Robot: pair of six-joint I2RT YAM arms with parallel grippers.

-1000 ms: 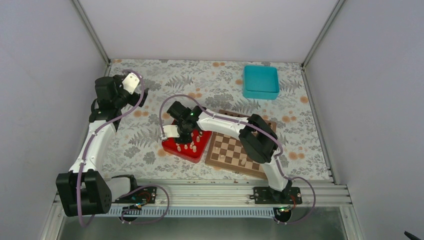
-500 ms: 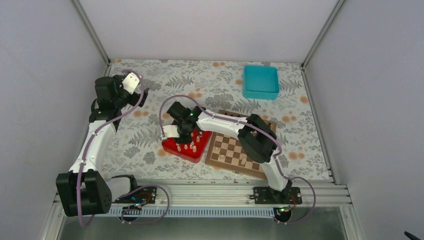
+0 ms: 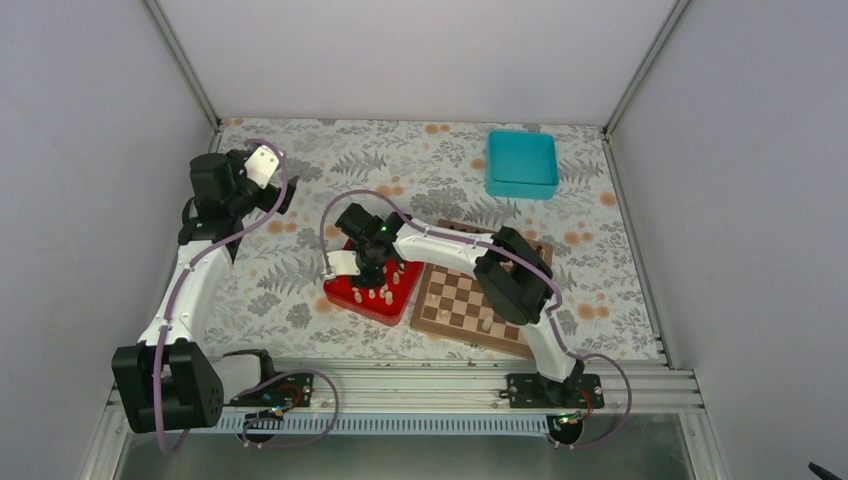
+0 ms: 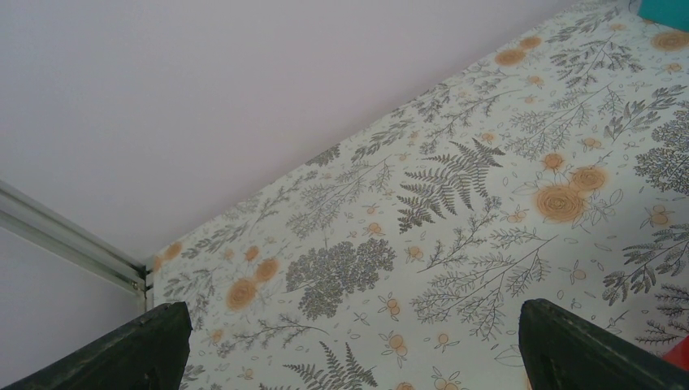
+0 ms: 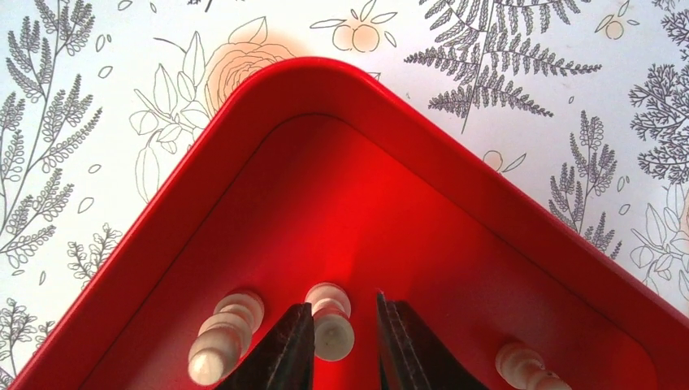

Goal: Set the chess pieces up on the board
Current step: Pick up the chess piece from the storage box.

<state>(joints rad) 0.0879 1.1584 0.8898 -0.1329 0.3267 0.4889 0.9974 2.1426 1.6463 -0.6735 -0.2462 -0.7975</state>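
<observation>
Right hand (image 5: 341,309) is down in the red tray (image 5: 455,203), bottom centre of its wrist view, nosed toward the tray's rounded corner. The fingers (image 5: 286,357) stand narrow, with only a slim gap between them. And there are the chess pieces (image 5: 331,323): one pale piece lies in that gap, snug against the finger on the frame's left. A sliver of red shows between it and the other finger, so it's straddled, not pinched. A second piece stands upright just left of the fingers, and a third peeks in at the lower right edge.

From above, the tray sits centre frame on the flowered counter (image 3: 300,290), with pale pieces scattered over its floor. The right arm sweeps in to it from the lower right. The board (image 3: 455,300) lies just beside the tray on its right, turned at an angle, though whether their edges touch I can't tell. The arm covers much of the board, but a pale piece shows near its lower edge. The teal box (image 3: 521,163) sits in the upper right, well apart from everything.

Left hand (image 4: 353,349) is over on the left side of the overhead frame, above the counter. It's wide open: its two dark fingertips sit in the bottom corners of its wrist view, with fern-and-rose print showing between them.
</observation>
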